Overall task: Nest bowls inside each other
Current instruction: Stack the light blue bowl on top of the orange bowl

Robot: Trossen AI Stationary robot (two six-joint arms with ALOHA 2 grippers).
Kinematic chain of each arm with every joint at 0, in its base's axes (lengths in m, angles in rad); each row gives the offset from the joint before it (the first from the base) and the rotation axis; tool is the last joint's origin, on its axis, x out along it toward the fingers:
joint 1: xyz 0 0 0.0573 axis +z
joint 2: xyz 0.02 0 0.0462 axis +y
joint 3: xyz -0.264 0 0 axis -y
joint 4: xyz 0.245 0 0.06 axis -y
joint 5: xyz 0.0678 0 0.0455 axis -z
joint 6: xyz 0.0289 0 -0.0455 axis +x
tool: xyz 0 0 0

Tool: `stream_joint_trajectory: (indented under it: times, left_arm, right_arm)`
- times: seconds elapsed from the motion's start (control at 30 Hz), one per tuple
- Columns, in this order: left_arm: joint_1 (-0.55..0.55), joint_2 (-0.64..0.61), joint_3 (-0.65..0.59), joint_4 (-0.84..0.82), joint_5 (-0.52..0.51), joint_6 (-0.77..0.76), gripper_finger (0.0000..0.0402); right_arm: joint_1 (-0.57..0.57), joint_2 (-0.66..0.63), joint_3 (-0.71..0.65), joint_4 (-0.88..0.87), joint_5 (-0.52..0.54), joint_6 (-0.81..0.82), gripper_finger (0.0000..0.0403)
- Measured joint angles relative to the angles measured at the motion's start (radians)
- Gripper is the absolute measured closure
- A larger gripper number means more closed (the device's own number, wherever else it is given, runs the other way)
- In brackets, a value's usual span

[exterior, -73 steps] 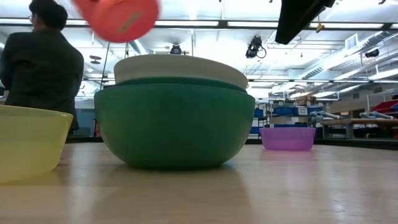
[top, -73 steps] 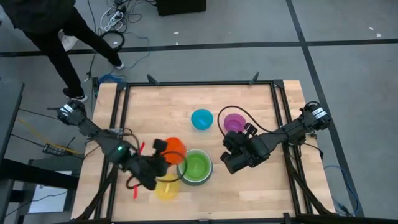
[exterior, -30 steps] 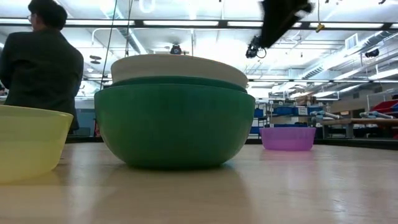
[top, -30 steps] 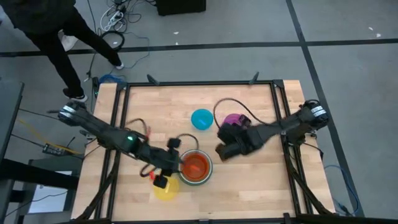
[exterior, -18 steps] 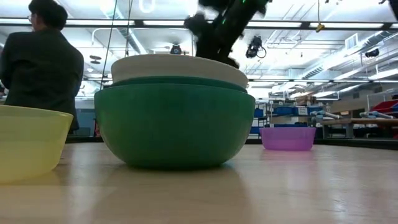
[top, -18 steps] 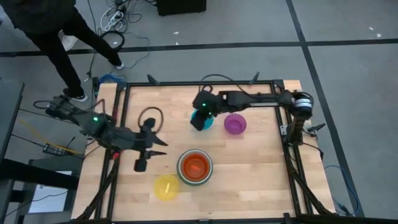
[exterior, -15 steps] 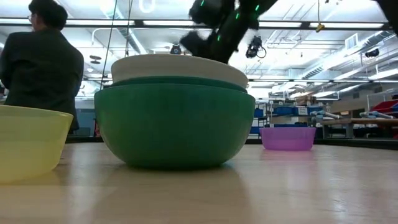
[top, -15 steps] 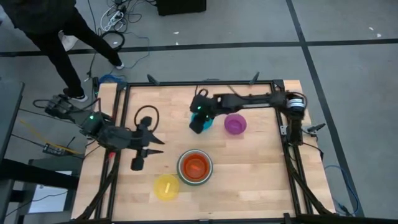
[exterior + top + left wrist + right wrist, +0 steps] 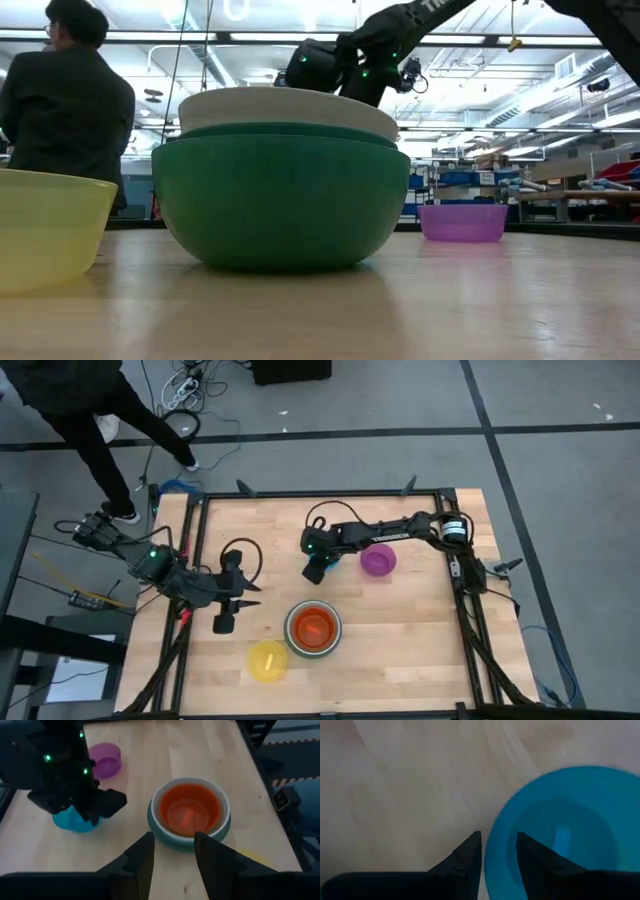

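The light blue bowl [image 9: 326, 557] stands on the table at mid-far. My right gripper [image 9: 497, 851] is open over its rim. One finger [image 9: 470, 851] is outside the wall and the other [image 9: 529, 851] inside, and no touch shows. The purple bowl [image 9: 378, 560] stands just to its right. Nearer the front edge stands a stack [image 9: 313, 628]: an orange bowl [image 9: 190, 811] inside a white one, inside the big green bowl [image 9: 280, 200]. The yellow bowl [image 9: 268, 660] stands alone at the near left. My left gripper [image 9: 252, 596] hovers open, left of the stack and pointing at it.
A metal frame [image 9: 440, 495] runs round the wooden table. A person [image 9: 65, 110] stands beyond its far left corner. Cables [image 9: 240, 550] loop off the left arm above the board. Bare wood [image 9: 410, 640] lies right of the stack.
My left gripper has drawn back from the stack toward the table's left edge, rising a little and leaving the orange bowl in the stack. My right gripper has swung from beside the stack toward the far left. It has come down over the light blue bowl's rim.
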Motion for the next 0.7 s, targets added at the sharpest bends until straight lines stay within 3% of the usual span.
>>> stream_joint_trajectory:
  times: [0.17, 0.33, 0.5, 0.7]
  left_arm:
    - [0.0, 0.001, -0.04, 0.005, -0.01, -0.022, 0.0253]
    - [0.0, 0.001, -0.052, 0.003, -0.016, -0.048, 0.0253]
    - [-0.018, -0.001, -0.052, -0.054, -0.004, -0.112, 0.0253]
    - [-0.06, -0.001, -0.052, -0.224, 0.003, -0.252, 0.0253]
  right_arm:
    - [-0.002, 0.019, -0.002, -0.011, 0.0, -0.006, 0.0317]
    - [-0.003, 0.008, -0.002, -0.015, 0.01, -0.073, 0.0392]
    - [0.019, -0.068, 0.029, -0.029, 0.004, -0.104, 0.0401]
    - [0.193, -0.204, 0.04, -0.028, -0.109, -0.122, 0.0402]
